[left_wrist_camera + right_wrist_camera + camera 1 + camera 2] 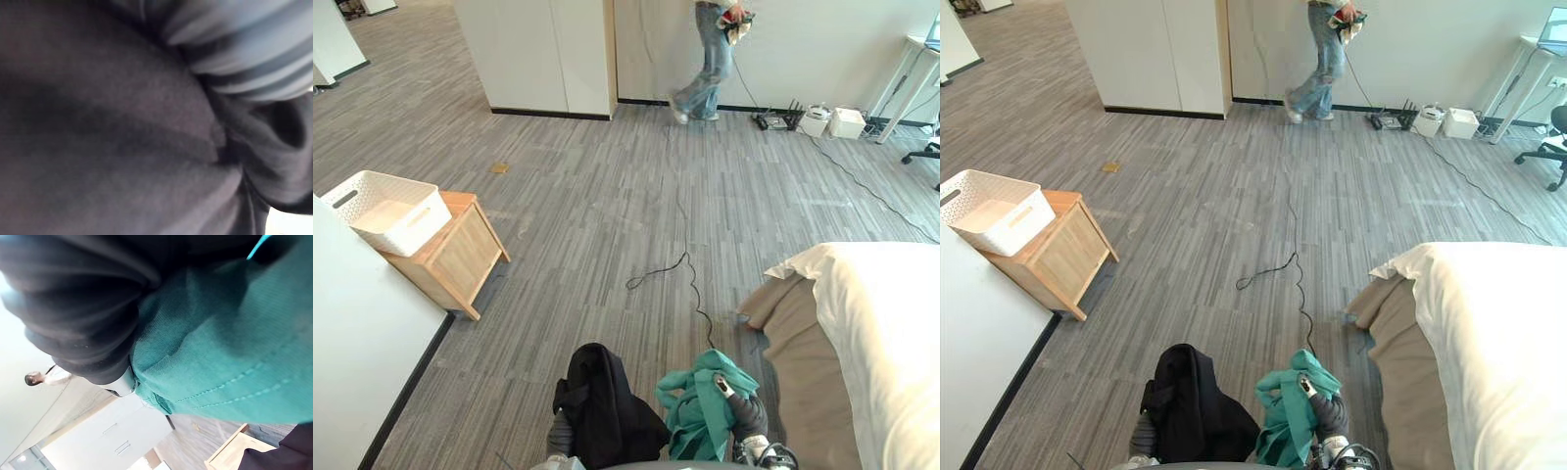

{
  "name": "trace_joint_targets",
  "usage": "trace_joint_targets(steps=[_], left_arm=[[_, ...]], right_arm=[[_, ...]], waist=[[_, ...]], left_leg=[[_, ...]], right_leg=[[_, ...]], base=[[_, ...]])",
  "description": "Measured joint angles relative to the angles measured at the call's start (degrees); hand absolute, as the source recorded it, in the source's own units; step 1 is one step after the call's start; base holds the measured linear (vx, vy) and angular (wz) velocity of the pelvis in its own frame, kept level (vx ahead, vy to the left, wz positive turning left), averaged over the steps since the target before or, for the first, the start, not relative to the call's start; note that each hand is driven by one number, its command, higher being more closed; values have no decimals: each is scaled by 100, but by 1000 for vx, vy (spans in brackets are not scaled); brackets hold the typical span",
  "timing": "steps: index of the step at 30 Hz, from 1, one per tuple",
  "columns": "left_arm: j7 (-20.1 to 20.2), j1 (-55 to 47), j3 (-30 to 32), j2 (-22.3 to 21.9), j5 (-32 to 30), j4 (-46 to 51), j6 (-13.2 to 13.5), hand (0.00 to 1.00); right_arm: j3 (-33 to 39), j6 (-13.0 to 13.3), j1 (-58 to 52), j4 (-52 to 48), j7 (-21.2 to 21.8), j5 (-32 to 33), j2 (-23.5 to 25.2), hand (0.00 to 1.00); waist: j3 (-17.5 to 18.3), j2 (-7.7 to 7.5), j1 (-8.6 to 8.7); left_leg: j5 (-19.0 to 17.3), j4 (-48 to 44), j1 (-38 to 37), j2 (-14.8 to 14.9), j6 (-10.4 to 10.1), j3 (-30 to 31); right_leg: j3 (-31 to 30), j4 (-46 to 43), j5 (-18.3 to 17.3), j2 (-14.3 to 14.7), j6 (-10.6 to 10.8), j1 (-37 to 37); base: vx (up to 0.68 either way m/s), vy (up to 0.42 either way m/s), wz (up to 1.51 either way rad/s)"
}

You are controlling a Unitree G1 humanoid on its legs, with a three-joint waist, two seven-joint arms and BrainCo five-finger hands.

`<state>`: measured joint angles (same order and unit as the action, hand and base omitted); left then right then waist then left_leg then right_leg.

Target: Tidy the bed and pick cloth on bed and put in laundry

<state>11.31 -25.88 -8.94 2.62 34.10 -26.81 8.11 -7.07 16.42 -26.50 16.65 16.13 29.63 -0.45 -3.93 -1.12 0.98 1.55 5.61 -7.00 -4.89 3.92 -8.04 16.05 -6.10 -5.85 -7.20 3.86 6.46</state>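
Teal cloth (697, 416) bunched in right hand's (745, 412) fingers; left hand's (254, 44) unclear under black garment (602, 406)

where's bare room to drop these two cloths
White basket on the wooden cabinet looks empty. Carpet between cabinet and bed is mostly bare. Crowded along the far wall: person, boxes.

Bright even room light, shadows soft, faint one under wooden cabinet (450, 257), white bedding (886, 323) washed out w/ glare on my right, left wrist cam dim, black cloth (98, 122) right against lens, right wrist cam brighter, teal cloth (234, 333) well lit
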Motion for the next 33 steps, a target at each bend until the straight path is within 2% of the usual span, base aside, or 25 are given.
trace_joint_targets(steps=[2,3,4,5,6,7,8,10,11,15,17,18,19,20,21,22,23,24,25,26,28,30,31,32,33], left_arm=[[15,50,-88,45,-37,-150,4,100],[42,164,-191,126,-94,-249,21,100],[108,283,-241,207,-103,-312,69,100],[121,332,-247,223,-106,-333,114,100],[121,389,-248,193,-114,-400,212,100],[125,449,-257,189,-130,-439,285,100],[129,573,-271,235,-190,-531,346,100],[207,661,-273,339,-331,-469,396,100],[233,675,-276,338,-337,-457,437,100],[217,663,-432,339,-334,-417,486,100],[211,652,-451,355,-334,-360,461,100],[213,636,-461,387,-336,-291,417,100],[210,592,-470,424,-336,-250,364,100],[194,592,-467,409,-337,-274,338,100],[161,593,-452,394,-339,-302,340,100],[127,603,-447,413,-349,-317,346,100],[123,603,-444,440,-353,-315,351,100],[105,609,-442,488,-430,-349,359,100],[52,618,-455,492,-521,-461,367,100],[7,616,-474,492,-521,-485,366,100],[-115,655,-674,562,-514,-497,350,100],[-174,834,-877,609,-534,-497,280,100],[-166,944,-908,604,-574,-508,217,100],[-156,1094,-928,595,-634,-558,159,100],[-156,1121,-940,594,-651,-573,155,100]], right_arm=[[46,-110,302,472,-97,-30,-1,100],[79,-214,538,735,-149,-110,-31,100],[73,-337,763,823,-198,-150,-93,100],[54,-378,915,868,-227,-171,-150,100],[50,-459,1249,962,-253,-215,-283,100],[47,-509,1411,1020,-294,-214,-361,100],[44,-635,1663,1160,-384,-214,-460,100],[115,-792,1734,1201,-496,-214,-492,100],[193,-874,1746,1257,-522,-230,-537,100],[205,-962,1684,1269,-528,-388,-593,100],[204,-913,1700,1400,-477,-519,-579,100],[204,-903,1694,1413,-477,-575,-559,100],[210,-855,1702,1412,-476,-644,-568,100],[215,-845,1710,1411,-476,-680,-569,100],[228,-841,1702,1414,-482,-750,-562,100],[229,-814,1762,1414,-504,-808,-565,100],[229,-802,1798,1414,-518,-828,-559,100],[201,-758,1835,1413,-530,-846,-522,100],[201,-676,1826,1407,-527,-884,-476,100],[201,-639,1809,1388,-523,-887,-459,100],[195,-527,1743,1222,-562,-881,-417,100],[239,-410,1600,923,-716,-869,-425,100],[268,-328,1554,840,-803,-823,-436,100],[305,-276,1552,817,-923,-763,-440,100],[311,-276,1552,790,-971,-763,-438,100]], waist=[[-61,35,-3],[-93,-3,-29],[-128,62,-46],[-212,84,-73],[-421,239,-190],[-559,329,-199],[-715,346,-173],[-941,299,-188],[-971,332,-200],[-1003,396,-180],[-943,327,-270],[-897,251,-319],[-746,208,-331],[-743,207,-317],[-733,202,-324],[-712,223,-329],[-724,187,-328],[-737,116,-333],[-741,108,-310],[-743,113,-288],[-755,124,-111],[-777,115,75],[-804,155,128],[-830,198,122],[-837,203,118]], left_leg=[[-15,-23,-90,12,-10,-10],[-166,-194,-5,32,-52,-50],[-489,-804,298,97,-119,-107],[-746,-1230,482,188,-222,-174],[-1236,-2082,751,449,-325,-345],[-1471,-2555,877,625,-435,-379],[-1650,-3399,1127,884,-754,-413],[-1539,-4446,1626,1069,-989,-476],[-1642,-4442,1796,1061,-816,-531],[-1472,-3078,1943,961,-654,-906],[-391,-2386,1849,761,-136,-944],[-481,-2428,1857,648,47,-976],[-790,-2590,1912,537,254,-1005],[-858,-2689,1940,530,350,-994],[-1023,-2837,1867,508,404,-1003],[-1296,-2809,1672,491,412,-998],[-1377,-2777,1564,473,409,-1004],[-1509,-2628,1257,426,345,-1000],[-1565,-2316,809,392,300,-899],[-1565,-2170,631,392,295,-842],[-1541,-1717,139,392,256,-484],[-1578,-1565,-145,430,116,86],[-1658,-1579,-256,516,-35,264],[-1789,-1605,-443,664,-263,418],[-1838,-1604,-532,712,-349,454]], right_leg=[[-13,93,10,23,4,132],[-25,117,-15,37,-33,125],[-38,76,-37,49,-44,96],[-59,2,-68,107,-28,79],[-56,-275,-209,201,-100,19],[-48,-420,-317,277,-141,23],[-48,-537,-482,322,-253,49],[-32,-510,-539,328,-233,231],[-16,-482,-559,244,-239,332],[208,-128,-694,101,-68,911],[291,82,-870,2,121,1231],[284,77,-924,-103,73,1235],[244,-150,-869,-233,110,1147],[214,-353,-808,-294,216,1068],[18,-1015,-739,-397,330,844],[-253,-2576,-507,-612,584,186],[-335,-3225,-233,-722,691,-133],[-314,-4549,-101,-1018,573,-720],[-97,-5287,-294,-1153,220,-1152],[-17,-5376,-348,-1146,141,-1294],[204,-5095,-571,-965,163,-1851],[443,-3939,-703,-750,117,-2245],[441,-3179,-659,-586,92,-2313],[372,-1826,-311,-355,28,-2382],[342,-1331,-91,-291,29,-2395]], base=[[-26,-26,-4],[-31,-24,-7],[-49,-41,-18],[-55,-56,-53],[-56,-71,-60],[-37,-73,-47],[-23,-31,-2],[26,-39,13],[59,-59,7],[251,-5,26],[403,63,10],[551,34,-11],[387,-2,-1],[514,16,9],[512,71,10],[604,80,3],[592,60,-7],[499,24,-1],[406,15,8],[435,0,38],[597,-105,92],[571,-203,128],[513,-281,118],[406,-233,107],[514,-329,96]])
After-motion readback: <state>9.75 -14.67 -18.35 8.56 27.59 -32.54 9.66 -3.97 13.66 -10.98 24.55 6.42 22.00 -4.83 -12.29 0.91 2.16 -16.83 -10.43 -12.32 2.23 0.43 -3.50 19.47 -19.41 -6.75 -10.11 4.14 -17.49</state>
